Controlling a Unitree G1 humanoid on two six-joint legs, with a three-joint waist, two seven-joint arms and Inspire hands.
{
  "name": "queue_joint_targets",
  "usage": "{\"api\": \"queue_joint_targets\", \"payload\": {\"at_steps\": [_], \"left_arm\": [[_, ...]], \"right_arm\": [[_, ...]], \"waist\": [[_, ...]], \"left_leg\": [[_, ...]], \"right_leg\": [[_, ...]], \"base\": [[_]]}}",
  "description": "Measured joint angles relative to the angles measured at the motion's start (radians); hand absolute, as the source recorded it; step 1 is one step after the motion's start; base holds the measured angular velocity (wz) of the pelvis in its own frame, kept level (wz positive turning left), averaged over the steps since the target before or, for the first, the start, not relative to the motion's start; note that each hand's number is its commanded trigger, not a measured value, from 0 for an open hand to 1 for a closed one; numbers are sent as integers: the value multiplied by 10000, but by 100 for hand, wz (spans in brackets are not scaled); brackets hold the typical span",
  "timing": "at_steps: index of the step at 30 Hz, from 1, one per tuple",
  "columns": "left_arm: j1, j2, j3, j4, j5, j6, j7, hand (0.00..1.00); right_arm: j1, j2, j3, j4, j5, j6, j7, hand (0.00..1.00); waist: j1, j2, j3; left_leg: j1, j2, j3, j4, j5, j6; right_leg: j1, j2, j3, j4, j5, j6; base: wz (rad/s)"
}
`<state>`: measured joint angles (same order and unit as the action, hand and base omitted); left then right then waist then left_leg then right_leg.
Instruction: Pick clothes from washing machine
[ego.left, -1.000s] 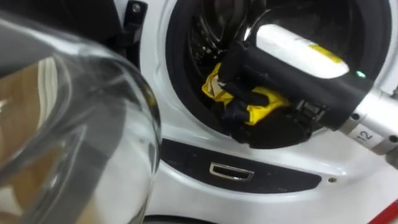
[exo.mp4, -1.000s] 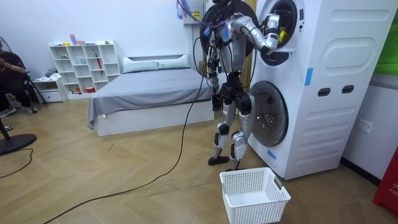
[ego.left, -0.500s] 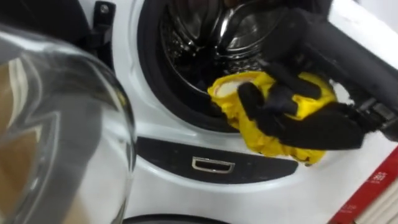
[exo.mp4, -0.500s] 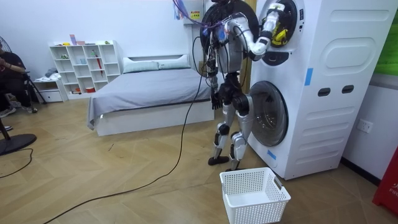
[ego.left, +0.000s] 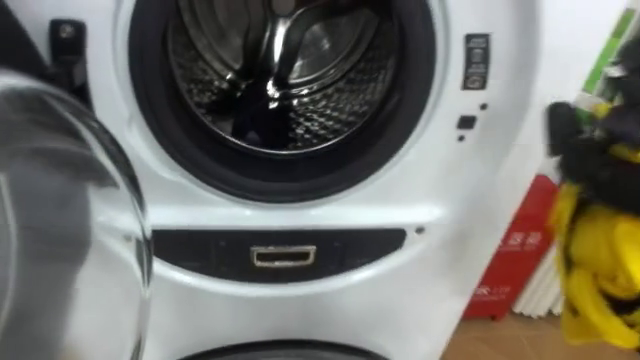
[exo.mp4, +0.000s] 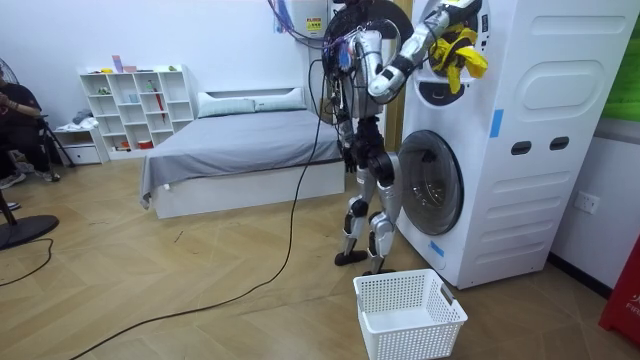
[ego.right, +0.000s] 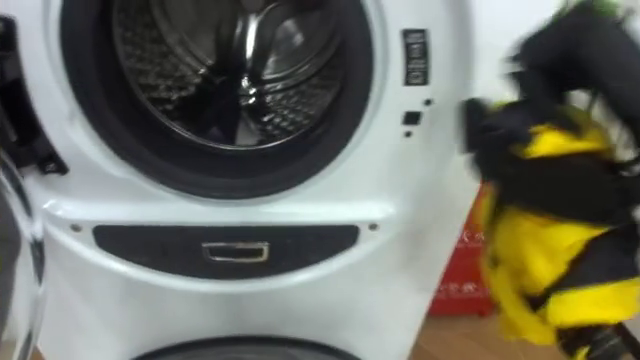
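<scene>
Yellow garment is out of the drum and gripped in my right hand: the pick looks done, the drop-off is not.

Nearest me, well left of the hand, the open glass door hangs aside. The hand's fingers are curled tight round the bunched cloth, which droops below it, clear of the washing machine and right of its opening. Far beneath the hand a white basket stands on the floor with nothing in it that I can see, and I judge the garment goes there next. Beyond and left of the hand, the drum shows bare metal and one dark patch I can't identify, so I can't tell whether more clothes are inside.
</scene>
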<state>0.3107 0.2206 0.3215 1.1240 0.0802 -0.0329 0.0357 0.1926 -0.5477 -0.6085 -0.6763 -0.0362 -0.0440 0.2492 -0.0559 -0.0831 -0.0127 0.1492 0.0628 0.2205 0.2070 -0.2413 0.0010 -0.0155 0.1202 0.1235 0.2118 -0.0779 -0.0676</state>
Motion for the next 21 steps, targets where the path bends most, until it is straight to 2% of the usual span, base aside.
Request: {"api": "queue_joint_targets", "payload": {"at_steps": [2,5,8,9,10,12,14,15,16,17,18,19,20,21], "left_arm": [[-7,-1,-3,-4,-12,-37,7,0],[-25,1,-27,-3,-87,-38,17,0],[-138,46,-121,-1,-84,-37,5,0],[-137,73,-120,7,-81,-34,-18,0],[-134,82,-120,8,-85,-33,-29,0],[-136,104,-162,12,-93,-19,-45,0],[-106,122,-327,14,-98,44,-47,0],[-120,145,-431,4,-43,64,-59,0],[-137,190,-544,7,20,86,-70,0],[-177,204,-553,14,20,123,-79,0],[-321,210,-643,106,7,253,-97,0],[-402,232,-731,153,-31,352,-135,0],[-450,252,-754,170,-68,374,-171,0],[-747,374,-888,237,-97,489,-202,0]], "right_arm": [[385,2,-27,186,-18,1,-278,100],[599,1,-24,746,0,31,-644,100],[646,3,62,966,0,253,-850,100],[648,3,208,1059,-1,340,-824,100],[648,2,302,1098,-2,415,-813,100],[715,1,574,1120,-3,688,-591,100],[739,2,789,1125,0,781,-484,100],[732,-3,924,1129,-3,817,-408,100],[742,-51,1071,1162,23,820,-363,100],[739,-59,1172,1223,60,819,-363,100],[712,-15,1595,1553,4,816,-353,100],[736,94,2104,1922,-133,985,-116,100],[769,134,2335,2112,-130,1079,50,100],[877,215,2548,2658,-115,1164,342,100]], "waist": [[-38,-1,0],[-319,-28,1],[-359,-33,0],[-339,-54,-5],[-339,-72,-12],[-337,-112,-7],[-317,-102,-11],[-301,-92,13],[-501,-271,34],[-524,-389,46],[-428,-496,61],[-305,-263,112],[-254,-195,99],[66,-163,85]], "left_leg": [[-8,37,190,10,-1,1],[-72,158,587,91,-1,0],[-130,217,1004,65,0,0],[-135,286,1268,84,0,0],[-148,290,1341,88,0,0],[-210,338,1626,120,-1,0],[-242,532,2153,142,-1,0],[-248,731,2690,258,14,-30],[-242,865,3314,598,17,-209],[-262,881,3528,873,-46,-355],[-435,1004,3500,1487,-296,-506],[-596,1024,3052,1511,-344,-481],[-718,949,2753,1440,-324,-455],[-818,799,2393,1261,-220,-347]], "right_leg": [[-38,40,138,-31,7,13],[-103,62,277,-51,3,22],[-235,200,762,-88,18,55],[-293,260,931,-85,20,58],[-334,261,956,-76,24,65],[-464,302,1134,-84,107,194],[-544,295,1152,-34,128,317],[-769,116,845,694,-81,407],[-1031,-406,680,2143,-764,693],[-1105,-689,792,2624,-1303,883],[-1170,-522,996,2705,-1578,785],[-1008,-78,1546,2311,-1523,776],[-976,91,1807,2043,-1400,789],[-891,189,2072,1600,-953,710]], "base": [[-25],[-10],[-25],[-29],[-36],[-37],[-26],[14],[27],[20],[-14],[-28],[-32],[-24]]}}
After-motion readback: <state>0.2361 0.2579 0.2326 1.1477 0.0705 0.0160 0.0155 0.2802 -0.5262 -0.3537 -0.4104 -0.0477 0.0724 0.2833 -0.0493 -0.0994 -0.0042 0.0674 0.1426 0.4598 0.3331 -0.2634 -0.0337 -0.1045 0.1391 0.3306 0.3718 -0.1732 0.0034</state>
